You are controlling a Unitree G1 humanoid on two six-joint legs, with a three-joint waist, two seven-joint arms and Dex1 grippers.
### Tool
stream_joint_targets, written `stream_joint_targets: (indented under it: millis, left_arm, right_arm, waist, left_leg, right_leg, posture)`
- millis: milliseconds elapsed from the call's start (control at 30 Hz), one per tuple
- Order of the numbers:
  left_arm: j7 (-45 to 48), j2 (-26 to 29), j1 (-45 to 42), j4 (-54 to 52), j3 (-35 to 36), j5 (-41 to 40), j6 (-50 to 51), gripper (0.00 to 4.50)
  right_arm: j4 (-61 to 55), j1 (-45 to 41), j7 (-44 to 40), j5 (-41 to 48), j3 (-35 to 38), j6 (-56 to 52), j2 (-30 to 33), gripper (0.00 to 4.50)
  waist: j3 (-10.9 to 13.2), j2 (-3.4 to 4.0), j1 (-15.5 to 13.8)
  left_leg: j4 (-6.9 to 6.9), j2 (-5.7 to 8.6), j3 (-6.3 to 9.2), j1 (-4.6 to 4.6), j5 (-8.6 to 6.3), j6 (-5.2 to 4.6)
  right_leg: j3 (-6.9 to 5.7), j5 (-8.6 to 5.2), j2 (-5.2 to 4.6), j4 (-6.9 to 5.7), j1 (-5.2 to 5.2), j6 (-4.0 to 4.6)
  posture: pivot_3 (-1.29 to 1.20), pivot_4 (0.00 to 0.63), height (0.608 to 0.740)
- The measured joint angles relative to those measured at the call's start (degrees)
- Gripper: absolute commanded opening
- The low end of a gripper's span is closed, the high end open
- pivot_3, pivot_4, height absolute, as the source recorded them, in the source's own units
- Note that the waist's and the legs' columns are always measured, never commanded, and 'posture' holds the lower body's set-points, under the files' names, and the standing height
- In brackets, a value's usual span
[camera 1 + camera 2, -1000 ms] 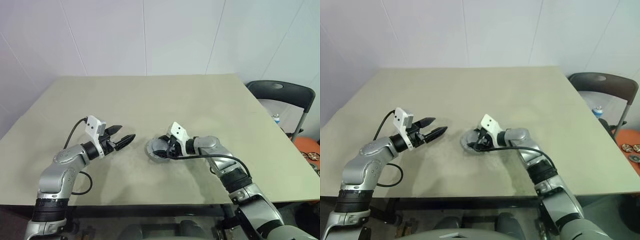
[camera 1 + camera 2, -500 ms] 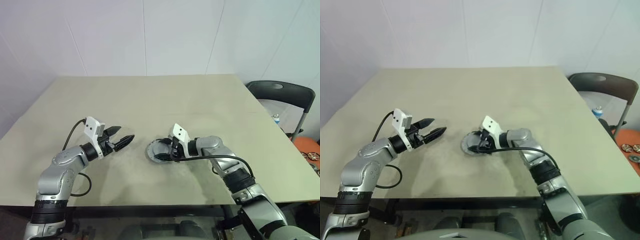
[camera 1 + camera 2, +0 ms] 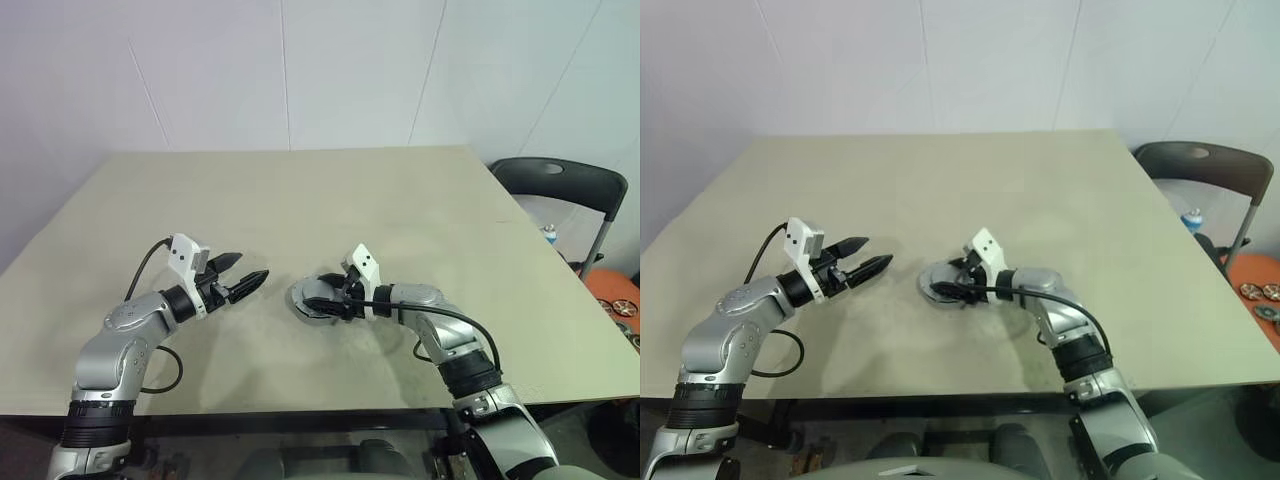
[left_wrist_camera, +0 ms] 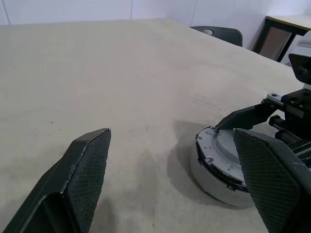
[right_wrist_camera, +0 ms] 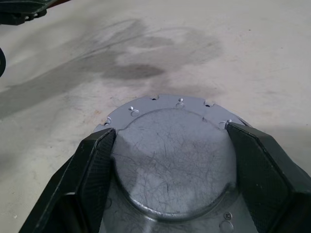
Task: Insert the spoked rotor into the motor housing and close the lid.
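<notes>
My right tool (image 5: 170, 160) has its two fingers (image 5: 92, 174) clamped on the opposite sides of the raised centre of the lid (image 5: 170, 145), a grey round cap with small holes around its rim. The lid sits on the motor housing, which stands on the bench (image 3: 300, 190) near its middle, a little toward the near edge. My left tool (image 3: 245, 282) hangs above the bench just left of the lid, apart from it, its fingers (image 4: 87, 170) spread wide with nothing between them.
</notes>
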State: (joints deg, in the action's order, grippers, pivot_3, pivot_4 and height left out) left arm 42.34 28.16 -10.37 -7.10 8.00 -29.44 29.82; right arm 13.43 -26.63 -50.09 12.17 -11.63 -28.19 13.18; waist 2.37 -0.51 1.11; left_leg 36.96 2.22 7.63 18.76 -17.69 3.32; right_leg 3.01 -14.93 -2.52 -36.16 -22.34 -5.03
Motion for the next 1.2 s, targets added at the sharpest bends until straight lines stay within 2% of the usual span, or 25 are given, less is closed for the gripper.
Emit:
stream_joint_targets:
  millis: [400, 1200]
  left_arm:
    - [0.1, 0.1, -0.2, 0.2, 0.0, 0.0, 0.0, 4.26]
    - [-0.2, 0.1, 0.0, 0.1, 0.0, 0.0, 0.0, 4.26]
  right_arm:
    - [-0.5, 1.9, 3.6, -4.1, -2.1, 7.5, -0.3, 3.24]
    - [2.8, 0.2, 0.4, -6.5, -5.1, 12.7, 2.3, 3.24]
  waist:
    - [0.0, 0.01, 0.1]
    - [0.0, 0.01, -0.1]
  left_leg:
    - [0.04, 0.0, -0.06, 0.02, 0.01, 0.0]
    - [0.01, 0.0, -0.05, -0.23, 0.01, 0.01]
  right_leg:
    - [0.0, 0.0, 0.02, -0.01, 0.0, 0.0]
    - [0.0, -0.08, 0.0, 0.02, 0.25, -0.08]
  posture:
    - [0.0, 0.0, 0.74]
    - [0.0, 0.0, 0.74]
